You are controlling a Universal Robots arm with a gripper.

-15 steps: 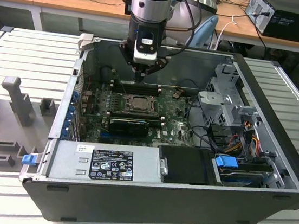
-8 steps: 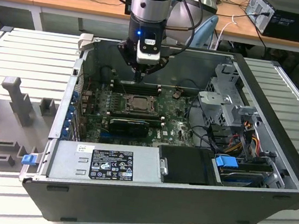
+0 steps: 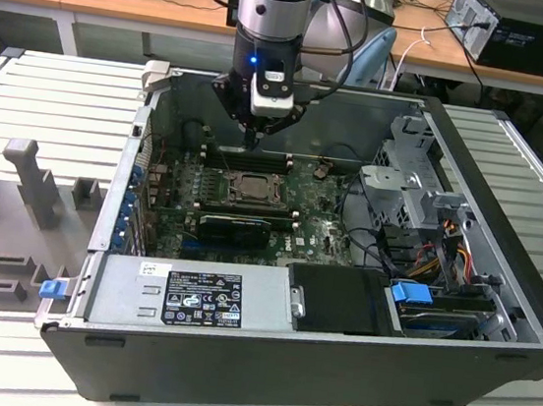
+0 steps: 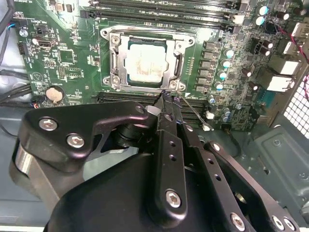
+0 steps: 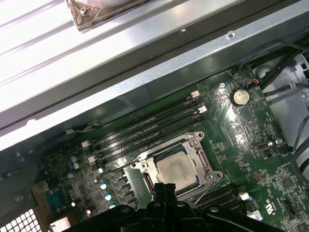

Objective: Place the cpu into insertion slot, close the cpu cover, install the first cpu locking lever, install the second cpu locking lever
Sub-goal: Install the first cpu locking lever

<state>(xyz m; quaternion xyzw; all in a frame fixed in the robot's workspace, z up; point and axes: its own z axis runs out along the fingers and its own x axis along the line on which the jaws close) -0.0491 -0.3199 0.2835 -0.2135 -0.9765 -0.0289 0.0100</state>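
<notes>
One cpu (image 4: 145,65) is seen. It is laid flat in the one insertion slot (image 4: 112,48), near the middle of the green board (image 4: 63,63). One cpu cover (image 4: 175,63) is folded down around it. The cpu is judged light, stiff and easily hurt, so it is best held by its edges only. The gripper (image 4: 167,99) is pinched shut in the air above the slot. Nothing is seen held in it.
</notes>
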